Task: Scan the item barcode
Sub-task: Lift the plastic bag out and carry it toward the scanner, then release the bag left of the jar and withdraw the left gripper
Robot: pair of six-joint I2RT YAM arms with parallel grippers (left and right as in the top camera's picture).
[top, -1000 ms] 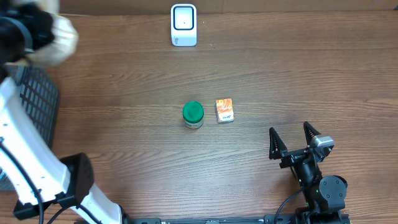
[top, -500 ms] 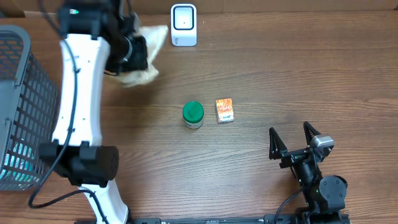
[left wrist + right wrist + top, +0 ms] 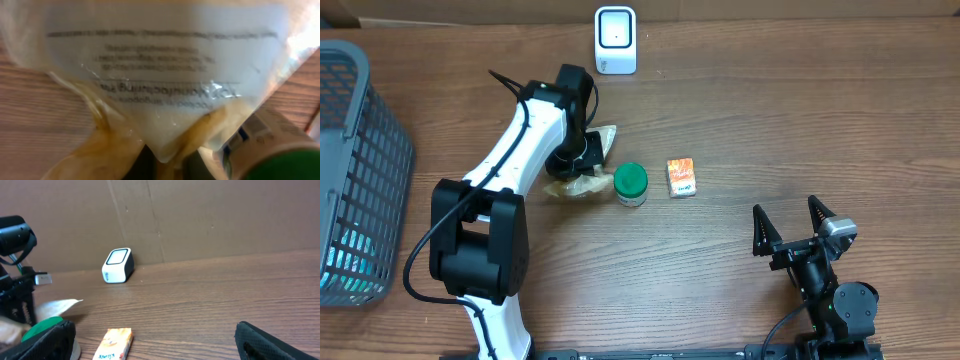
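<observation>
Just left of the green-lidded jar (image 3: 631,182), the left gripper (image 3: 576,152) sits on the clear plastic pouch (image 3: 582,185); whether it grips it, I cannot tell. The barcode scanner (image 3: 615,40) stands well beyond the jar. Far right of the jar, the right gripper (image 3: 785,206) gapes wide.

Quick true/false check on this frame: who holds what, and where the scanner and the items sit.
1. The left fingers grip the plastic bag. True.
2. The right fingers are closed on the orange box. False: they stand open and empty, apart from the box.
3. The green-lidded jar stands between the bag and the box. True.
4. The scanner lies in the basket. False: it stands on the table, at the far edge.
</observation>
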